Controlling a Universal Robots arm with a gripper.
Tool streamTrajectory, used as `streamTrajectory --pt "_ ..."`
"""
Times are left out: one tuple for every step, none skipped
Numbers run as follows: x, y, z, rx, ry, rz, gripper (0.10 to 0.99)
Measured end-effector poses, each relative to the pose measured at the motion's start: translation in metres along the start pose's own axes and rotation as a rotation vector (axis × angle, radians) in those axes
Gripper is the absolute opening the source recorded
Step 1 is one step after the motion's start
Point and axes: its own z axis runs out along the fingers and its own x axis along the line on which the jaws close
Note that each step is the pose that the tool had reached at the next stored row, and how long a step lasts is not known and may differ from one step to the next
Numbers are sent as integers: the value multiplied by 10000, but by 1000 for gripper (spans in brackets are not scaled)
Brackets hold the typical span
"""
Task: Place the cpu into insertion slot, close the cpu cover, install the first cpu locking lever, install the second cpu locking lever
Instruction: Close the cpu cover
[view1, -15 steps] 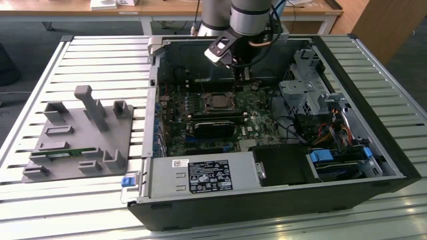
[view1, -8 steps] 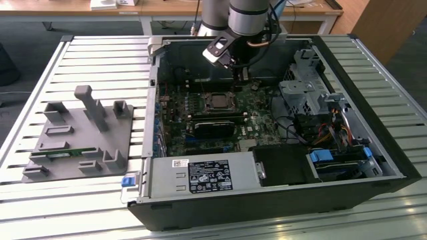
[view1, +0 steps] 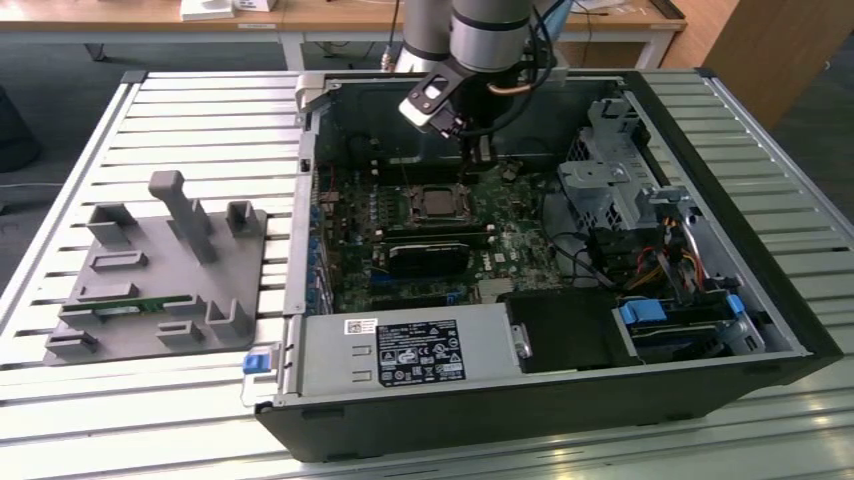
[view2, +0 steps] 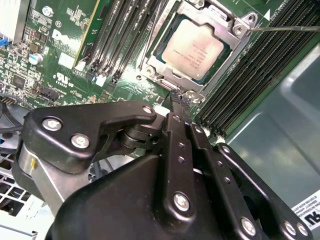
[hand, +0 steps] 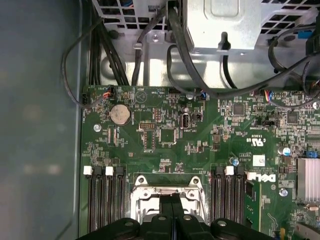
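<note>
Gripper (view2: 177, 100) pressed together, tip at cpu cover (view2: 238, 28) edge, cpu (view2: 192, 47) seated beneath.

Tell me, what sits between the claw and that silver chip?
The cover, just its silvery rim. In the second wrist view the claw is at that rim's edge, and the chip lies right behind it.

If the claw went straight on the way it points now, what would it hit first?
Most likely the near rim of the cpu cover. In the second wrist view the shut claw aims at that silvery frame, just beside the seated cpu. Depth is unclear, so it may already be touching.
</note>
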Motion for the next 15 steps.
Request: streamTrajectory --pt "0 -6 1 0 0 -1 106" --pt "0 -12 2 0 0 -1 106" --pt "0 -21 2 0 0 -1 106" --pt "0 -31 4 0 0 0 106" --pt "0 -41 5 0 0 -1 106" --pt "0 -54 6 0 0 -1 106" --pt "0 -70 7 0 0 0 106" --pt "0 -79 8 0 0 0 106" --pt "0 -84 10 0 0 0 106" --pt "0 -91 12 0 1 -1 106" --pt "0 -99 14 0 1 -1 106" --pt "0 -108 16 0 1 -1 106" --pt "0 -112 18 0 -1 0 106" --pt "0 -116 19 0 0 0 106" --pt "0 -123 21 1 -1 -1 106"
